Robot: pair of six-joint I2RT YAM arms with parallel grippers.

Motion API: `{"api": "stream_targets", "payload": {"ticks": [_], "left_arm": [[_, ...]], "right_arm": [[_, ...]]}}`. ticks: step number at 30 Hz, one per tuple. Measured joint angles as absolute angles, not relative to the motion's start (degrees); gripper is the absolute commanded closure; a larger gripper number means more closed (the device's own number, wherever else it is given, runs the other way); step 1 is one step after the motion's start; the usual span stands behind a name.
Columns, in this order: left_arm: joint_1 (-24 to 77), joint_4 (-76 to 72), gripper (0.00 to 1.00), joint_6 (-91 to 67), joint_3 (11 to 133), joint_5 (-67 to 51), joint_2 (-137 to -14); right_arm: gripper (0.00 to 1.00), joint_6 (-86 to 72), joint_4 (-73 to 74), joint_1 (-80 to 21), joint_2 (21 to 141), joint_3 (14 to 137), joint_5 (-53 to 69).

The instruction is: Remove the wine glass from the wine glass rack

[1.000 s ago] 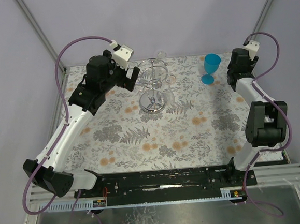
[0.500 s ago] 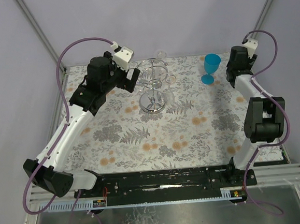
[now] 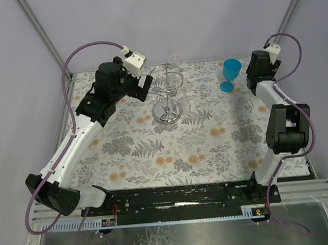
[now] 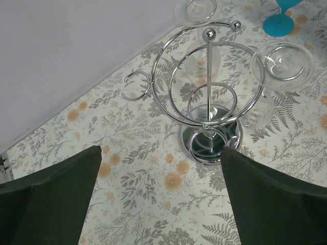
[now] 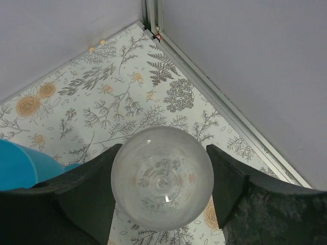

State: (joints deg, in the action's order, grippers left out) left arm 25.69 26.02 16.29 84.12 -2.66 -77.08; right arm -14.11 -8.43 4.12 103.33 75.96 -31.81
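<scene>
Clear stemmed wine glass (image 4: pixel 281 61), 1 of 2, hangs upside down from the shiny chrome wire rack (image 4: pixel 209 97), ahead-right of the left claw (image 4: pixel 160 153), whose fingers stand wide apart. Right claw (image 5: pixel 162 153) seems clamped on another clear glass (image 5: pixel 162 178). Light, slippery, brittle: probably best pinched gently at the stem.

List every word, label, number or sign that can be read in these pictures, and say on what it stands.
None: no text can be read in any view.
The rack, the wine glass in the right gripper, the blue goblet and the flowered cloth bear no writing.
Any marking on the front rail is too small to read.
</scene>
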Motion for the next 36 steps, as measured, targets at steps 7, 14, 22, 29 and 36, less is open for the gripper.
{"api": "stream_targets", "payload": {"ticks": [7, 14, 22, 29, 36], "left_arm": [[25.43, 26.0, 0.01, 16.29, 84.09, -2.83, -77.08], [25.3, 26.0, 0.01, 16.27, 84.03, -3.22, -77.08], [23.42, 26.92, 0.01, 13.87, 85.56, -4.01, -77.34], [19.66, 27.22, 0.01, 9.23, 92.95, -6.42, -81.17], [16.91, 27.49, 0.02, 3.97, 97.08, -8.91, -86.32]], "right_arm": [[0.15, -14.2, -8.38, 4.12, 103.33, 76.58, -31.83], [0.1, -14.15, -8.19, 4.12, 103.22, 77.89, -31.83], [0.07, -13.91, -4.82, 4.12, 96.14, 77.89, -30.37], [0.14, -14.76, 2.17, 4.1, 87.15, 86.89, -23.53], [0.23, -21.87, 20.82, 0.27, 93.01, 113.32, -4.73]]}}
